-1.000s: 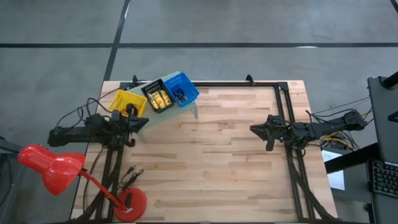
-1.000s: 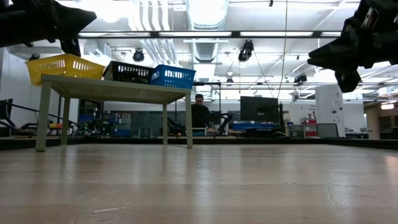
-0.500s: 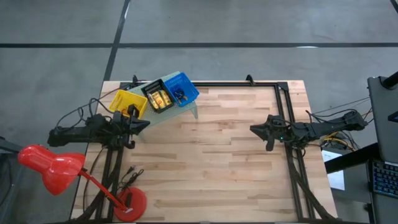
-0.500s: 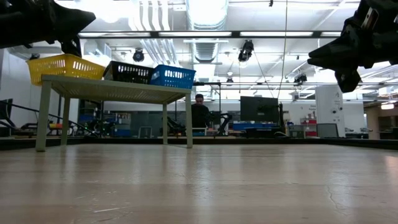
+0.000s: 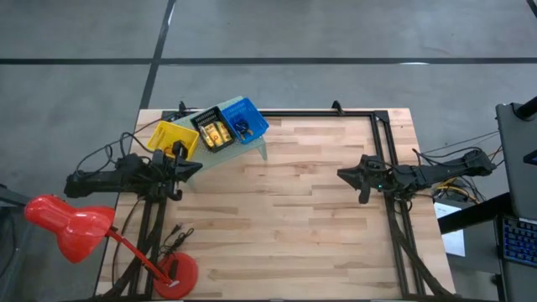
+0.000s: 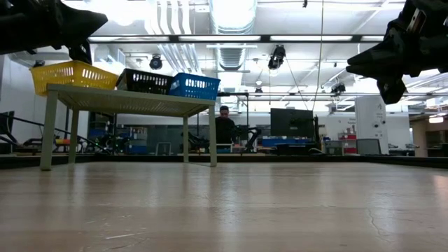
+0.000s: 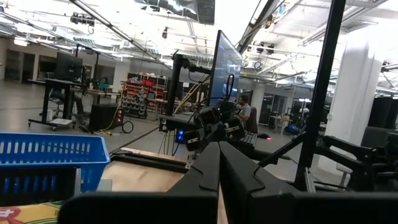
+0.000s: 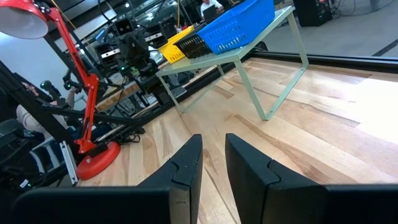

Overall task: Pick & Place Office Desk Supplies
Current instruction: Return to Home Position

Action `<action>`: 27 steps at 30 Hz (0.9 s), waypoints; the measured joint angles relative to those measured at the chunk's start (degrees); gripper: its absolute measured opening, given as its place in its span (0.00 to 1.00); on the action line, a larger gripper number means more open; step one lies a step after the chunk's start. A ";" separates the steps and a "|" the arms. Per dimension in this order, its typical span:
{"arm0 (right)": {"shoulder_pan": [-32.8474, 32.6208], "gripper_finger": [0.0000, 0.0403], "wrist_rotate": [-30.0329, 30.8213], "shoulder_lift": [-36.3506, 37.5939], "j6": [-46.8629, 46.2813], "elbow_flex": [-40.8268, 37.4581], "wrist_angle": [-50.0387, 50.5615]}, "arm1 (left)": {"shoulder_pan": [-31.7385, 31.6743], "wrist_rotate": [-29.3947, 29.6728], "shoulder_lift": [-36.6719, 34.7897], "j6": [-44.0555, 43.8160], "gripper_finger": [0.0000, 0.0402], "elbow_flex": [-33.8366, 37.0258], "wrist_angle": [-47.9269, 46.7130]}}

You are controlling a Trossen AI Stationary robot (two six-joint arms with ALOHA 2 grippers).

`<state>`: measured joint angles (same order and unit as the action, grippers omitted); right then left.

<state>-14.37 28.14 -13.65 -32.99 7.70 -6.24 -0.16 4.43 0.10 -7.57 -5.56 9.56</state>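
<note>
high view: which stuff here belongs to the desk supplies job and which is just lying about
Belongs to the job:
yellow-gold pieces in the black bin; yellow bin and blue bin, all on the green riser; left gripper beside the riser; right gripper at the right, holding nothing.

Just lying about:
red lamp; keyboard.

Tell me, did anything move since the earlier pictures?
Hardly anything. The left tool shifted a tiny bit near the yellow bin, too little to tell which way, then held. Nothing was grabbed or let go. The right tool stayed over the table. The yellow bin, black bin and blue bin stayed on the riser.
</note>
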 joint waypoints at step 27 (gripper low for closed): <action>0.00 0.17 0.00 0.00 0.00 0.00 0.00 | 0.00 -0.15 0.00 -6.23 0.01 0.00 -0.23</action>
<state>-14.37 28.14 -13.65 -32.99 7.70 -6.24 -0.16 4.28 0.10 -13.81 -5.56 9.34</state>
